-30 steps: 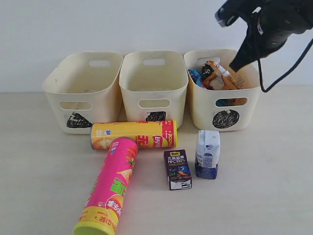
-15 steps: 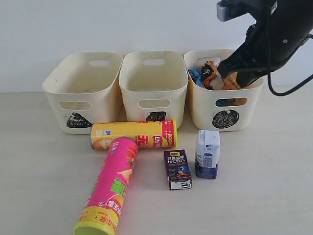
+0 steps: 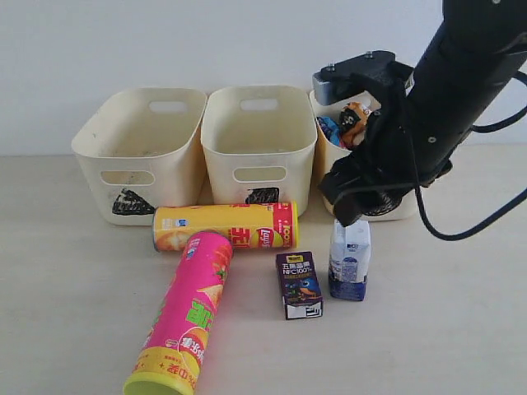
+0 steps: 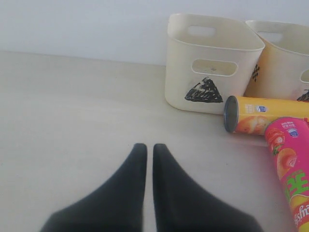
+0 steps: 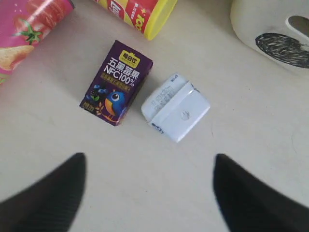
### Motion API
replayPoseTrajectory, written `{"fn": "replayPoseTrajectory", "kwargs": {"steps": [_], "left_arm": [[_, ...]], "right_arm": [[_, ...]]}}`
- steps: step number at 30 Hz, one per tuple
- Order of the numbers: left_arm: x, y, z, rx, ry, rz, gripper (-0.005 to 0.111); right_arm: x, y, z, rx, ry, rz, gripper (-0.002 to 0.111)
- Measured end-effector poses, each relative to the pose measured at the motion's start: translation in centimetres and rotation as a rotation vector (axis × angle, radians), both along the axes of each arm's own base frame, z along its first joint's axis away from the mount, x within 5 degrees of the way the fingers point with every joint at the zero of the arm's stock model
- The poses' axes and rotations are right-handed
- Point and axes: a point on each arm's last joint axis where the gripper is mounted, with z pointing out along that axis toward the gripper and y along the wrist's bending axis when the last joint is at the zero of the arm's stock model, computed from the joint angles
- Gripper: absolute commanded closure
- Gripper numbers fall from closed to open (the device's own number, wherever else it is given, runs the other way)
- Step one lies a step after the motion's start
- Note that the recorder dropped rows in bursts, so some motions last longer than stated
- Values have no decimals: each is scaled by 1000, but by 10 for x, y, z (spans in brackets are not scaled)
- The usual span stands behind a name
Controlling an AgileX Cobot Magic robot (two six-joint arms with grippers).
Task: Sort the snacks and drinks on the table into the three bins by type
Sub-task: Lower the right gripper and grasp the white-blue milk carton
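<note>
Two drinks stand on the table point(image 3: 74, 288): a dark purple juice box point(image 3: 299, 284) and a white-and-blue box point(image 3: 350, 259). My right gripper point(image 5: 148, 159) hangs open above them, the white-and-blue box point(image 5: 176, 106) and purple box point(image 5: 116, 82) just beyond its fingertips. A yellow tube point(image 3: 226, 226) and a pink tube point(image 3: 185, 317) lie in front of the triangle bin point(image 3: 136, 148) and square bin point(image 3: 259, 140). The circle bin point(image 5: 270, 29) holds an orange-brown bag point(image 3: 356, 115) and a blue bag point(image 3: 328, 128). My left gripper point(image 4: 149, 147) is shut and empty, well above bare table.
The black right arm point(image 3: 428, 107) covers much of the circle bin's front in the exterior view. A pale wall runs behind the bins. In the left wrist view the triangle bin point(image 4: 212, 63) and the yellow tube point(image 4: 265, 116) lie well ahead of the fingers.
The right arm has come down and forward from high above the circle bin to just over the two cartons. Nothing on the table has moved.
</note>
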Motion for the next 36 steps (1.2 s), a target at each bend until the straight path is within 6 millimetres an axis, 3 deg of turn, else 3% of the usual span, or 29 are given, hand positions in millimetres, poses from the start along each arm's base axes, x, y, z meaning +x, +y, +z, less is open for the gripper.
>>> {"fn": "replayPoseTrajectory", "kwargs": {"steps": [4,15,28,31,33,36], "left_arm": [[0,0,0,0,0,0,103],[0,0,0,0,0,0,103],[0,0,0,0,0,0,103],[0,0,0,0,0,0,103],[0,0,0,0,0,0,103],[0,0,0,0,0,0,103]], "right_arm": [[6,3,-8,11,-1,-23,16],[39,12,-69,-65,48,-143,16],[60,24,-115,-68,49,-151,18],[63,25,-120,-68,35,-146,33],[65,25,-122,-69,20,-139,51],[67,26,-122,-64,4,-136,88]]}}
